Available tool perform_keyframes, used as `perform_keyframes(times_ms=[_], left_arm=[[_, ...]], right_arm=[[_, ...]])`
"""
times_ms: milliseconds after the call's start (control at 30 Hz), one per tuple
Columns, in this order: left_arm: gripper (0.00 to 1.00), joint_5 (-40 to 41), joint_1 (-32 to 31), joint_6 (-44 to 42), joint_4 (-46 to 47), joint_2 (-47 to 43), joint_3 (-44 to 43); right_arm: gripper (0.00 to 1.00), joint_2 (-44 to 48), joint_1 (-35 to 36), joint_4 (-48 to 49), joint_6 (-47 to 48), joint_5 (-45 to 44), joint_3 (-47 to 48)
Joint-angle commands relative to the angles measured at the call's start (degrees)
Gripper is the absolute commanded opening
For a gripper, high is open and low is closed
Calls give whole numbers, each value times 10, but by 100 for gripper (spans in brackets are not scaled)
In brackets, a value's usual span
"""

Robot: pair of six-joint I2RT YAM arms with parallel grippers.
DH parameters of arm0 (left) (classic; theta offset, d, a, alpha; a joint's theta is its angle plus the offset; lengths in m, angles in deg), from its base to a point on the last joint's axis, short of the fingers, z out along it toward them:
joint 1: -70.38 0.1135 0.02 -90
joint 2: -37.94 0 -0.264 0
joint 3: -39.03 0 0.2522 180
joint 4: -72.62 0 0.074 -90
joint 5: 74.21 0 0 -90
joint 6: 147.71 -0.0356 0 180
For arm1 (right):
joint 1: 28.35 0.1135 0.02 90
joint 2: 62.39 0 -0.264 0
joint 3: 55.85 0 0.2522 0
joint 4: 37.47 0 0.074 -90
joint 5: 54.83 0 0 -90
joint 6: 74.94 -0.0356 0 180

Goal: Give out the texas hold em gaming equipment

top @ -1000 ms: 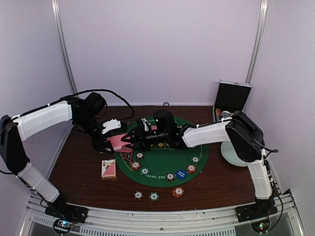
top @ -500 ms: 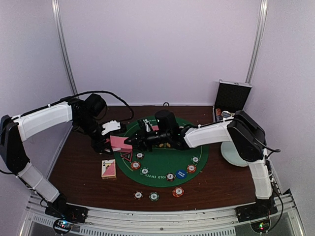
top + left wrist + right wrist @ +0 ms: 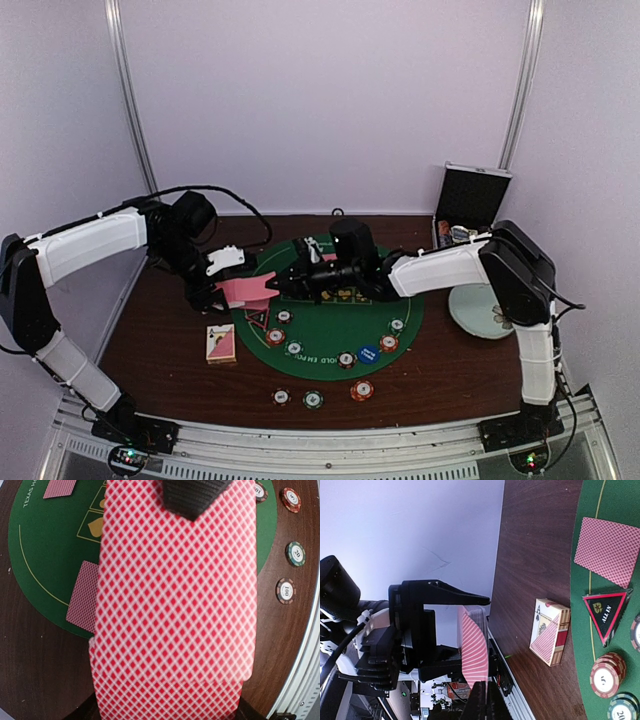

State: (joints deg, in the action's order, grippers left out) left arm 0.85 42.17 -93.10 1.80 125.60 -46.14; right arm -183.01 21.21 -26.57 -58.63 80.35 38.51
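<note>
Right gripper (image 3: 277, 288) has drawn back rightward, jaws now pinched on the top card (image 3: 472, 652).
Left gripper (image 3: 222, 290) clamps the deck (image 3: 248, 291) over the mat's (image 3: 330, 330) left edge. Left wrist: red lattice back fills the view, chips (image 3: 295, 553) on the wood beyond. Right wrist alone shows that card bowed edge-on, box (image 3: 550, 637) below.

Red diamond-backed cards (image 3: 175, 605) filling centre of view, slightly blurred. Black ribbed gripper fingertip (image 3: 192, 497) overlapping top edge. Green mat (image 3: 45, 545) at left, carrying face-down card (image 3: 60, 487) and second face-down card (image 3: 82, 597). At right, on brown counter (image 3: 30, 680): red chip (image 3: 291, 499), green chip (image 3: 295, 553), dark chip (image 3: 285, 590).
</note>
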Motion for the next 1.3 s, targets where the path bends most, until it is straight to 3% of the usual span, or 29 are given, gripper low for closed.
perform_keyframes(times_ms=[0,467,567,700,933,1267], left_arm=[[10,2,0,-8,19,-11,6],[10,5,0,-10,19,-14,9],[10,3,0,-10,19,-15,7],[10,0,0,-8,19,-15,2],[10,-2,0,-10,12,-12,-8],[10,-3,0,-10,5,-13,-9]], right_arm=[[0,39,-12,30,-8,2,-32],[0,138,-78,54,-5,6,-215],[0,168,-100,16,27,-2,-262],[0,210,-125,-105,107,-17,-298],[0,245,-140,-287,216,-57,-287],[0,209,-139,-298,233,-58,-278]])
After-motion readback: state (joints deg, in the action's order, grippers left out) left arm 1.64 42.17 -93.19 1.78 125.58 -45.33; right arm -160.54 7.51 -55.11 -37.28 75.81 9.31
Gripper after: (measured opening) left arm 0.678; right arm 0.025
